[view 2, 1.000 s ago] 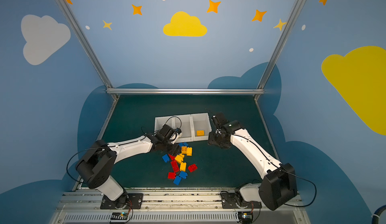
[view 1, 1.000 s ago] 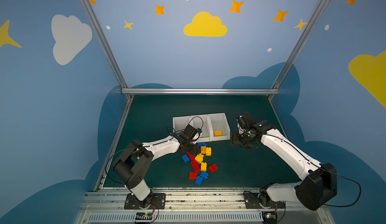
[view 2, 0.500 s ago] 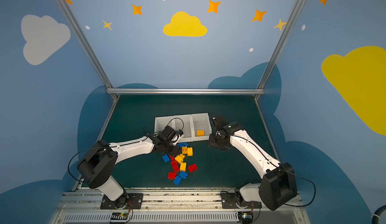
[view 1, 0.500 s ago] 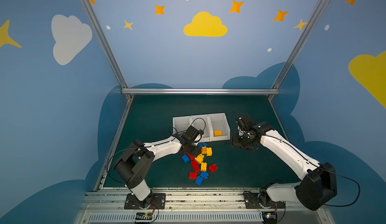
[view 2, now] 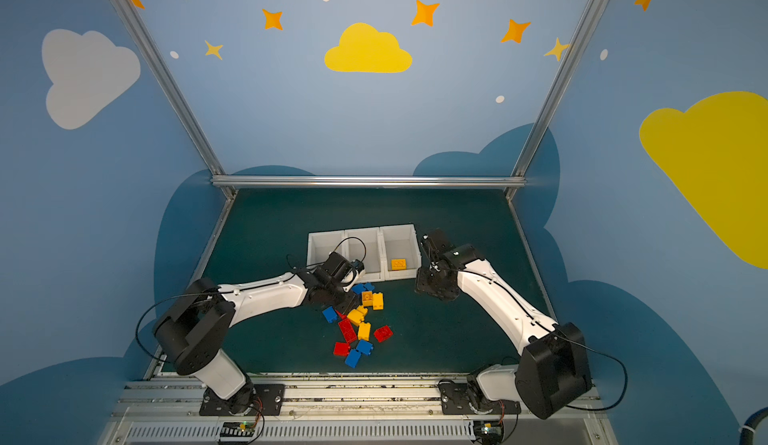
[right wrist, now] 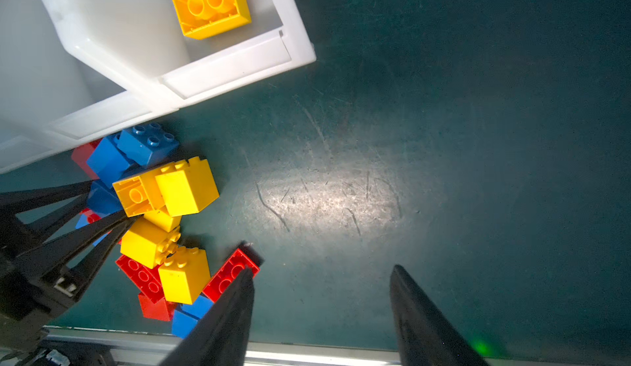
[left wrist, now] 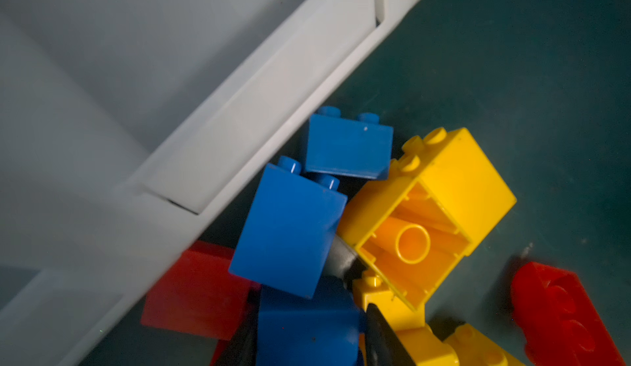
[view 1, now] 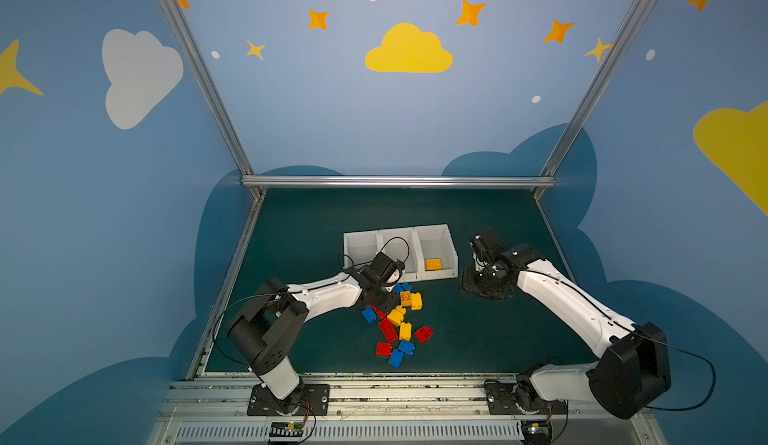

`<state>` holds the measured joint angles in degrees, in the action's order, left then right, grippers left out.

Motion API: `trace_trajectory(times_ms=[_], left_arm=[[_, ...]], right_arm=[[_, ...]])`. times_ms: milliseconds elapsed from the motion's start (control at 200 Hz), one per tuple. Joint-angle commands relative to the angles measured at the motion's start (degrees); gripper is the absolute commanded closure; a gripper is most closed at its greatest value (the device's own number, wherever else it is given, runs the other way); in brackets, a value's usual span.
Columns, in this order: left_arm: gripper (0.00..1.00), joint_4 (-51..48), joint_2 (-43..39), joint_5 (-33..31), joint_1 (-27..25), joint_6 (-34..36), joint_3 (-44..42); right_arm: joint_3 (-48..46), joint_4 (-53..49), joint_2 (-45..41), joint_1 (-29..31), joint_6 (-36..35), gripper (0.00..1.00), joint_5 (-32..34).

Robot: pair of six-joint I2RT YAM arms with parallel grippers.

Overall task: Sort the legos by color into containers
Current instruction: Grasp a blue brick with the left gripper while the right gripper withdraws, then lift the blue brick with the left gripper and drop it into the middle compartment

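Left gripper [left wrist: 309, 333] is down in the top edge of the lego pile [view 1: 399, 326], and my two fingers stand either side of a blue brick [right wrist: 102, 199]. They are close on both flanks. I can't tell whether they are biting yet, so I won't call it held.

Here's what the move turns on: the row of white containers [view 1: 397, 230] lies just above the pile in both top views, with its front wall right beside my brick. So the carry is short and goes toward the top of the frame. The brick's long axis I can't read, because a second blue brick [left wrist: 290, 231] leans across it in the left wrist view. A yellow brick [left wrist: 413, 241], hollow side showing, sits tight against my finger on the other side. I judge both could come up with it.

Right gripper [right wrist: 322, 272] hangs with its jaws apart and nothing but green mat between them. It is off to the right of the containers and well clear of the blue one, so the left arm is plainly nearer.

The right-hand container already holds a yellow block [view 1: 433, 264], so blue belongs in one of the other two.
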<state>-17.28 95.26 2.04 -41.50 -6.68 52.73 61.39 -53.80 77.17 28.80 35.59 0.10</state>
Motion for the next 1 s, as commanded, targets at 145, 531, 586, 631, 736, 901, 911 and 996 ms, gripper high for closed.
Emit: trace_trajectory(times_ms=[145,531,586,631,736,901,911,996], left_arm=[[0.6,-2.7,-1.3,-0.3,-0.3,-0.1,0.9],[0.6,-4.0,-7.7,-2.5,-0.2,-0.7,9.4],[0.6,-2.8,-7.2,-3.7,0.0,-0.4,10.6],[0.59,-1.9,-6.2,-4.4,0.2,0.5,11.7],[0.59,-2.1,-2.1,-4.7,1.6,1.8,15.7],[0.59,-4.5,4.9,-3.7,4.5,1.7,21.3],[0.59,-4.5,5.2,-3.6,4.6,1.5,21.5],[0.59,-3.1,7.0,-2.1,5.5,0.7,21.6]], right_arm=[[-0.7,-0.4,-1.9,-0.1,0.3,0.37,0.4],[-0.7,-0.5,-2.5,-0.1,0.4,0.38,0.9],[-0.6,-0.5,-2.5,-0.1,0.4,0.38,0.8],[-0.6,-0.5,-2.5,-0.1,0.4,0.38,0.7],[-0.7,-0.5,-2.7,-0.1,0.5,0.38,0.6],[-1.4,-0.9,-3.6,0.0,0.6,0.38,0.6],[-1.5,-0.9,-3.7,-0.1,0.6,0.38,0.7],[-1.9,-1.0,-4.1,-0.1,0.7,0.38,0.9]])
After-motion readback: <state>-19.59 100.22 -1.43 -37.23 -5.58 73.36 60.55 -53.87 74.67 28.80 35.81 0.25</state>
